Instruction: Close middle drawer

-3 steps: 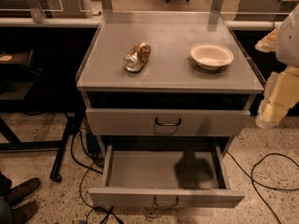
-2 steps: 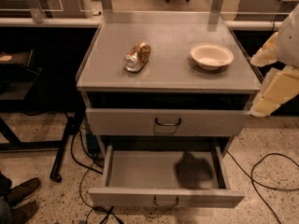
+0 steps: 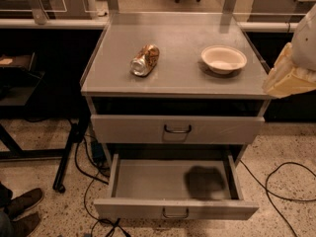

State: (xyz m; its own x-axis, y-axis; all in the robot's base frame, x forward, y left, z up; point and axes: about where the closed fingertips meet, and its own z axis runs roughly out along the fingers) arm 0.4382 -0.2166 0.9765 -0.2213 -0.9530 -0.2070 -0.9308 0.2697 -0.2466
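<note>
The middle drawer is the low-fronted grey drawer with a small curved handle. It stands pulled far out at the bottom of the grey cabinet, and its tray holds only a dark shadow. Above it the taller-fronted drawer with a darker handle is pushed in. The lowest drawer is hidden. My gripper, cream-coloured, hangs at the right edge of the view, beside the cabinet top's front right corner. It is well above the open drawer and touches nothing.
On the cabinet top lie a crushed can and a white bowl. Cables trail on the speckled floor right of the cabinet. A black stand leg and a shoe are at the left.
My gripper has closed most of the way, staying at about the same height. The drawers, can and bowl have not moved.
</note>
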